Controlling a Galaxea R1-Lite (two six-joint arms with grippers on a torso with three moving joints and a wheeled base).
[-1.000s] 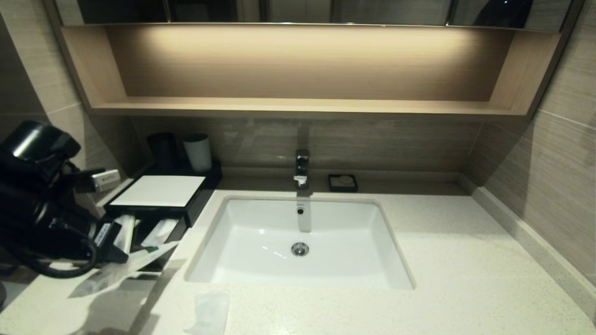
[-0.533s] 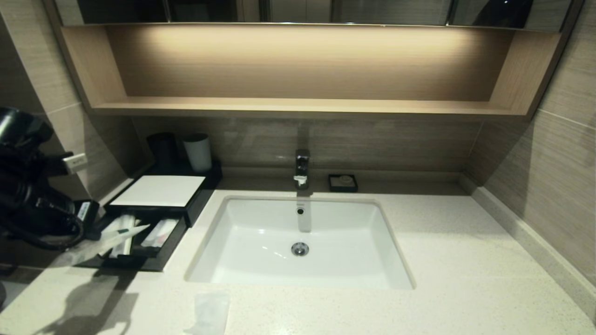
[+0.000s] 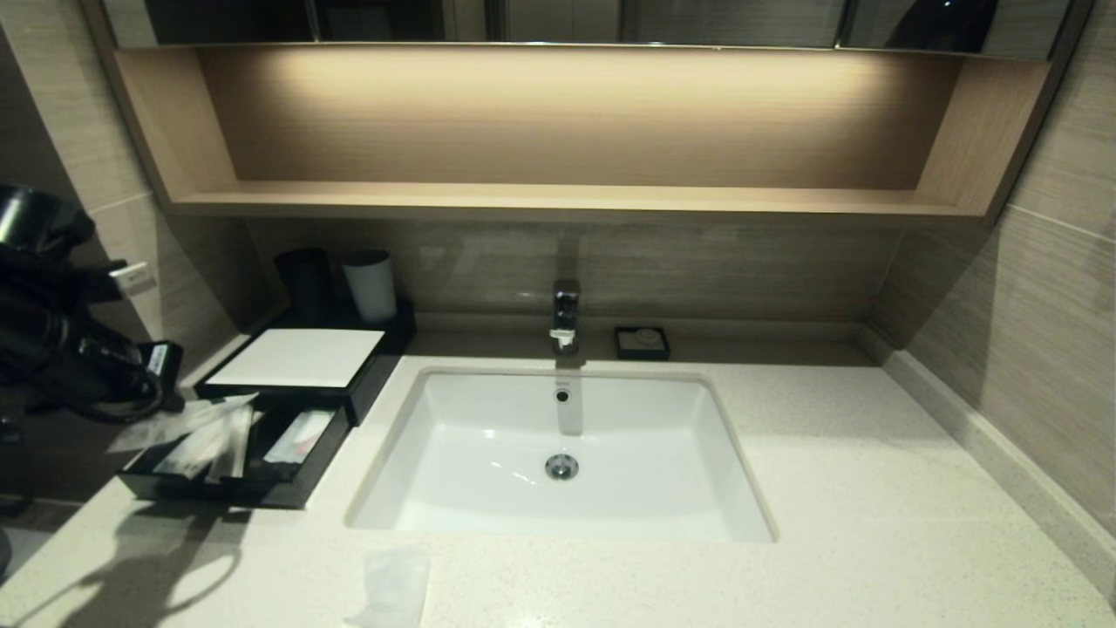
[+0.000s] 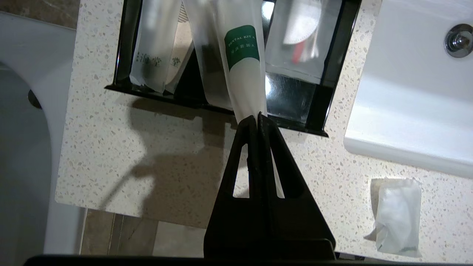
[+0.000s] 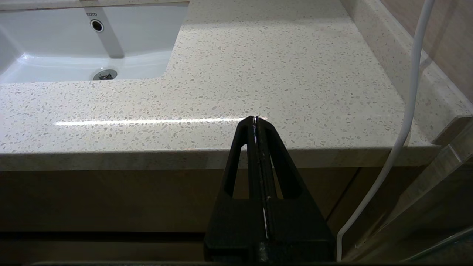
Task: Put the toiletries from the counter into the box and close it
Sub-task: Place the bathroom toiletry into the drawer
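My left gripper [image 4: 257,117] is shut on the near end of a long clear-wrapped packet with a green label [image 4: 242,55]. The packet stretches over the pulled-out drawer [image 4: 317,111] of the black box. In the head view this gripper [image 3: 172,399] hangs at the drawer's left edge, beside the box's white top panel [image 3: 296,358]. Several other wrapped packets [image 4: 155,55] [image 4: 299,44] lie in the drawer's compartments. A small white sachet [image 3: 392,584] [image 4: 397,214] lies on the counter [image 3: 872,488] near its front edge. My right gripper [image 5: 257,119] is shut and empty, just off the counter's front edge.
A white sink [image 3: 558,445] with a chrome tap [image 3: 565,314] sits mid-counter. A dark cup [image 3: 303,279] and a pale cup [image 3: 370,286] stand behind the box. A black soap dish [image 3: 642,342] sits by the back wall. A wooden shelf [image 3: 575,201] hangs above.
My left gripper has swung left and toward the back wall, carrying the green-label packet from the drawer's front corner to lie across the drawer's left side. The sachet has not moved.
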